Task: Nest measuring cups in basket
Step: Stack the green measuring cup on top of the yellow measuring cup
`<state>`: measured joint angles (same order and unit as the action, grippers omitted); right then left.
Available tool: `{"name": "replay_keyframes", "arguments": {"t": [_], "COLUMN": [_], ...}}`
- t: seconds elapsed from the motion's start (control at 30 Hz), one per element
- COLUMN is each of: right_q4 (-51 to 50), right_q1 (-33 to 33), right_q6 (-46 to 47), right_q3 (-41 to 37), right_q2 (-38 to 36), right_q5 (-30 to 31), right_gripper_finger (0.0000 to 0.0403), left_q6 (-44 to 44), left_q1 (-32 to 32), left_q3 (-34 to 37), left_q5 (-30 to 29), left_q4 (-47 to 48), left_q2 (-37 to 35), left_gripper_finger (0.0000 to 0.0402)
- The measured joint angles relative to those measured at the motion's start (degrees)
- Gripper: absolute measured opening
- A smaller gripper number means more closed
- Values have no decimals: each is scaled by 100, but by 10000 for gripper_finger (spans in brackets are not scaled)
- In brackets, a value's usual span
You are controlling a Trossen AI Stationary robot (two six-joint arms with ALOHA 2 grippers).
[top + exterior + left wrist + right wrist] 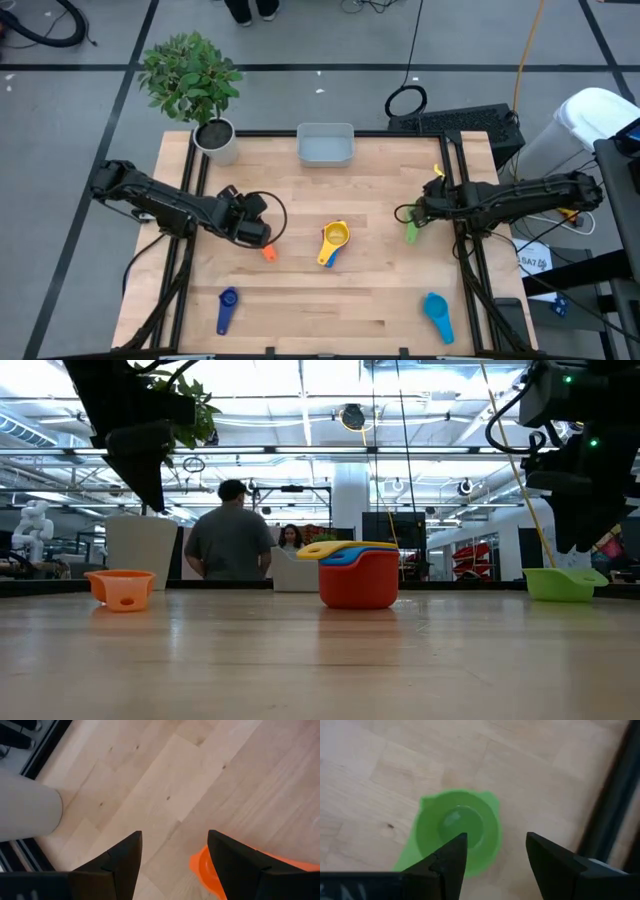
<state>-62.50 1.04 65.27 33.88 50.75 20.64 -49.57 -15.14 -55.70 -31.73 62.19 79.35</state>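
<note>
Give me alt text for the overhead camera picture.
Two dark robot arms reach over a wooden table: the left pincer hovers by an orange cup, the right pincer above a green cup. Nested cups sit mid-table; a grey basket is empty.

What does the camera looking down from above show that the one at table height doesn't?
Only from above: the empty inside of the basket at the table's far edge, plus the dark blue cup and teal cup lying near the front edge.

Only at table height: the stack's red cup at the bottom, and people in the room behind.

Both show the orange cup under the left arm, the green cup under the right arm, the central stack with the yellow cup on top, and the plant pot.
</note>
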Motion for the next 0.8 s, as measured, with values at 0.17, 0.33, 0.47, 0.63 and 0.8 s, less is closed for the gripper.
{"name": "replay_keyframes", "arguments": {"t": [0.17, 0.33, 0.47, 0.63, 0.8], "right_q4": [464, 558, 557, 661, 1296], "right_q1": [-26, -86, -151, -151, -159], "right_q6": [-37, 1, -26, -105, -128], "right_q3": [-337, -390, -390, -453, -910], "right_q2": [6, 3, 3, 6, 6], "right_q5": [-297, -291, -297, -444, -801], "right_gripper_finger": [216, 214, 211, 211, 210], "left_q6": [100, 82, 5, -222, -538], "left_q1": [-42, -194, -291, -404, -494], "left_q3": [0, 0, 0, 126, 327], "left_q5": [-32, -29, -31, -35, 27], "left_q4": [-148, -165, -163, -157, 15], "left_q2": [2, 2, 2, 2, 4], "left_gripper_finger": [230, 230, 230, 230, 230]}}
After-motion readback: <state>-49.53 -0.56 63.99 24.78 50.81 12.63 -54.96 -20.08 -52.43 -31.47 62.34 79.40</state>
